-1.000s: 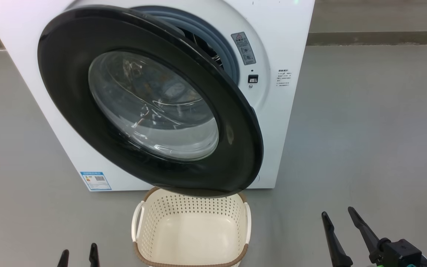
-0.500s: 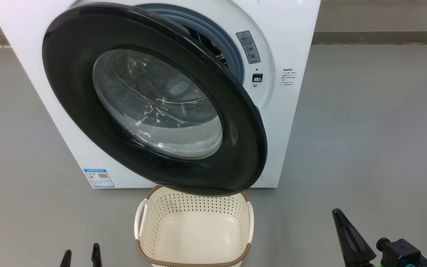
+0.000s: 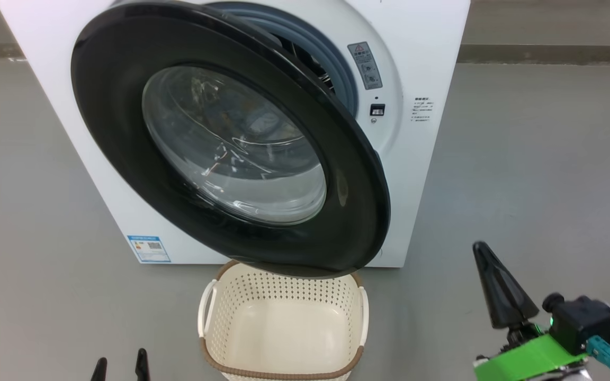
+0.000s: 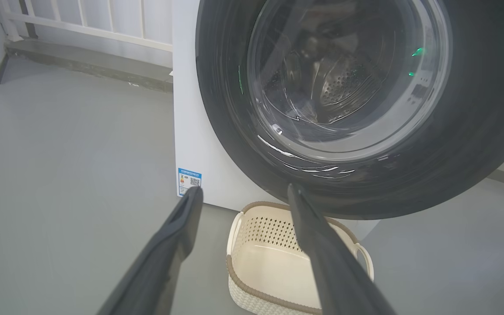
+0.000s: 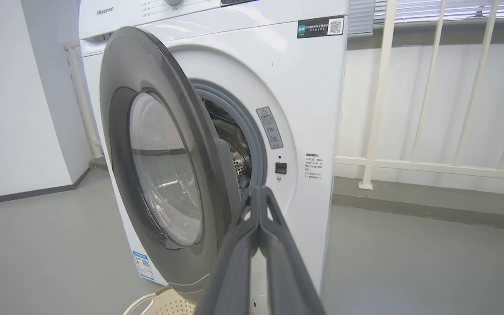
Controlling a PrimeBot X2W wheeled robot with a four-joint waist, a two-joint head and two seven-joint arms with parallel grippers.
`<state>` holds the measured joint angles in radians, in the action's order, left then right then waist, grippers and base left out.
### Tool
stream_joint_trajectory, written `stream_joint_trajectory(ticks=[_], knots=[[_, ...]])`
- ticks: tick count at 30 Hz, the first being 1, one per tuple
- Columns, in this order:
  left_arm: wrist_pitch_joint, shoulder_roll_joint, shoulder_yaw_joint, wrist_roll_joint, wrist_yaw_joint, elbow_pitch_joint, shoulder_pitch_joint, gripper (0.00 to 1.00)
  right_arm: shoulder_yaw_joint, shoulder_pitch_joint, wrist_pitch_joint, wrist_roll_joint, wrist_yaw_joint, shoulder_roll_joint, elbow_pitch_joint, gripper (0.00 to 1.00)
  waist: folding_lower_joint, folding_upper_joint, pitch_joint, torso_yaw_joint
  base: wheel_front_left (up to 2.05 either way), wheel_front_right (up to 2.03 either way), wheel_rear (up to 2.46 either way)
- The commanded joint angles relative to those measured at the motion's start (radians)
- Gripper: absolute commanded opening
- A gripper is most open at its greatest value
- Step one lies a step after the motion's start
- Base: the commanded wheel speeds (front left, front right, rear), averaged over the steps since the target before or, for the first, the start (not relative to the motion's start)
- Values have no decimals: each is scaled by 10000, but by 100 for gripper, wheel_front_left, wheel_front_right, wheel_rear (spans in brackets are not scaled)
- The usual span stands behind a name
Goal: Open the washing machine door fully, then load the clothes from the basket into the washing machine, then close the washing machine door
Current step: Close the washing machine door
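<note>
The white washing machine (image 3: 432,63) stands ahead with its black washing machine door (image 3: 347,211) swung partly open, hinged on the left. The steel drum (image 5: 239,157) shows through the gap. Below the door's lower edge sits the cream basket (image 3: 284,296), its inside bare. The clothes are out of view. At the lower right, my right gripper (image 3: 480,247) is shut on nothing and points up toward the door's free edge; its joined tips (image 5: 258,189) hang in front of the opening. My left gripper (image 3: 119,368) stays low at the left, open (image 4: 244,189) and empty, aimed at the basket (image 4: 252,280).
Grey floor (image 3: 548,159) spreads to both sides of the machine. A low kerb (image 3: 548,53) and a white railing (image 5: 383,87) run behind on the right. A white wall (image 5: 15,87) stands to the machine's left.
My right gripper went from open to shut and rose forward toward the door. The head camera shifted, sliding the whole picture right. The left gripper stayed put.
</note>
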<state>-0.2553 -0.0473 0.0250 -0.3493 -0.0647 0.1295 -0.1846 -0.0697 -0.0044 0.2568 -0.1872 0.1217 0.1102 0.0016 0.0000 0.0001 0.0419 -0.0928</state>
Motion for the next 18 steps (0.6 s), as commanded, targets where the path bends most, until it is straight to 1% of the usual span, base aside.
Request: stream_joint_trajectory(ticks=[1,6,10,13,18], knots=[[-64,-30,-285,-99,68,-244,279,100,-340,-530,49,-66,90,132,-334,0,0,-1,-13,-49,0,0,0],[-64,-30,-137,-147,42,-171,376,100,-941,-1305,49,-143,90,260,-758,0,0,-1,-37,-331,0,0,0],[-64,-30,20,-274,65,-138,438,100,-1661,-1755,49,-274,90,315,-898,0,0,-1,-68,-596,0,0,0],[-64,-30,164,-374,81,-139,489,100,-2170,-1983,49,-429,90,330,-630,0,0,-1,-102,-804,0,0,0],[-65,-30,408,-575,131,-192,568,100,-2638,-2267,49,-724,90,338,218,0,0,-1,-219,-1184,0,0,0]])
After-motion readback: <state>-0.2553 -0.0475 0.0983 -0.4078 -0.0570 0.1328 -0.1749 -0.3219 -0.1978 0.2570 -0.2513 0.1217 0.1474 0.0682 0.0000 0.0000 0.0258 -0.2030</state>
